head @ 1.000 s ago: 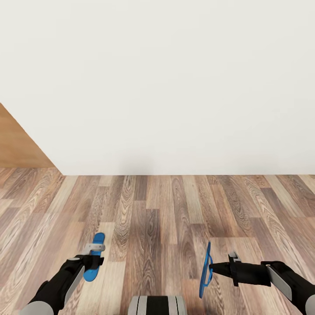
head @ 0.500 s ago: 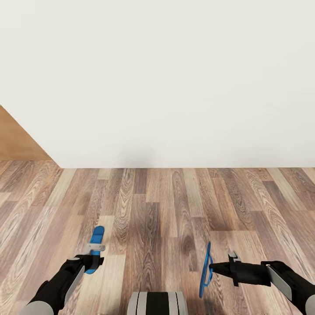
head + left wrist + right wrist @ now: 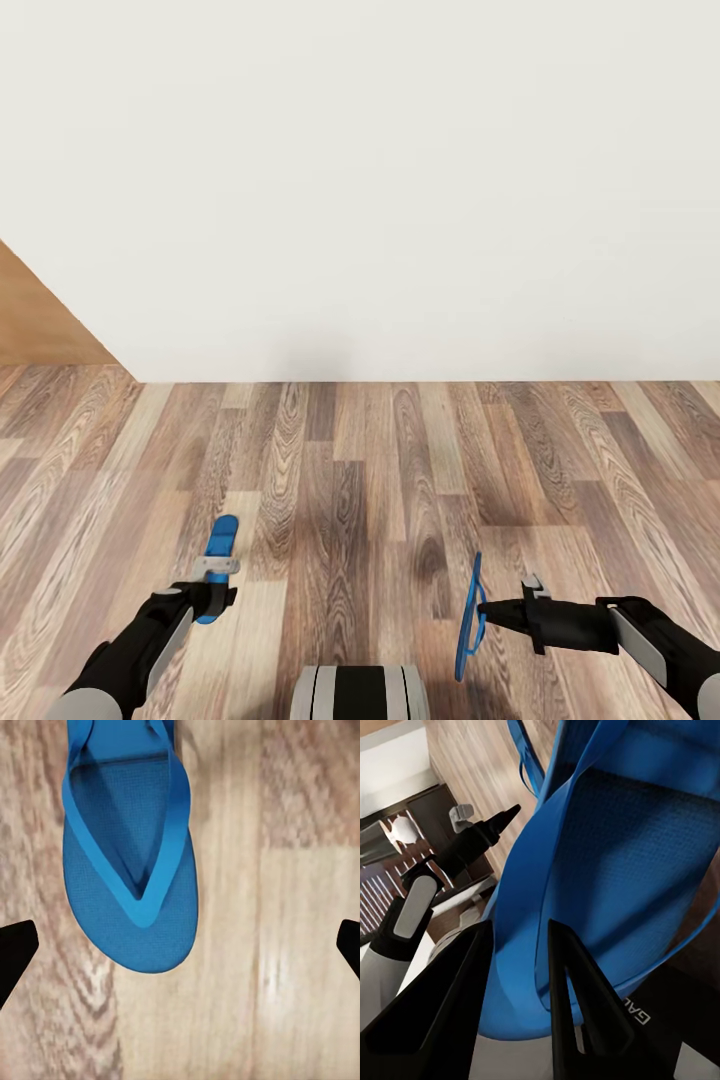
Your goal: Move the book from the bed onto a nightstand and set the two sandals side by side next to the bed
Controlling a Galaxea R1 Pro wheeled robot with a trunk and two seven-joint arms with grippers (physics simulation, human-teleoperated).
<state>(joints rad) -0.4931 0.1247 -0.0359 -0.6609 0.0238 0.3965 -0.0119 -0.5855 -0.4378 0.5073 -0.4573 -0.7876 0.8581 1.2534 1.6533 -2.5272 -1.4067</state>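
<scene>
**One sandal down, one still in the grip**

Head view: the robot faces a plain white wall (image 3: 400, 180) across a wood-plank floor (image 3: 380, 470). The left gripper (image 3: 212, 590) hovers over a blue sandal (image 3: 219, 555) lying flat on the planks, its long axis running away from the robot toward the wall. The right gripper (image 3: 485, 608) holds the second sandal (image 3: 468, 620) on edge, its sole vertical and its long axis likewise pointing roughly toward the wall. The two sandals are well apart, with bare floor between them. No bed, book or nightstand is in sight here.

Left wrist view: the flat sandal (image 3: 131, 862) rests on the floor, strap side up, between two widely parted dark fingertips (image 3: 13, 952). Neither tip touches it, so the jaws are open and empty.

Right wrist view: the fingers (image 3: 574, 1012) are pinched on a strap of the held sandal (image 3: 622, 877), closed firmly on it; the left arm (image 3: 442, 870) is visible beyond.

Judgement: the right arm carries what the next step needs. Its sandal must turn flat and come alongside the grounded one, axes parallel.
</scene>
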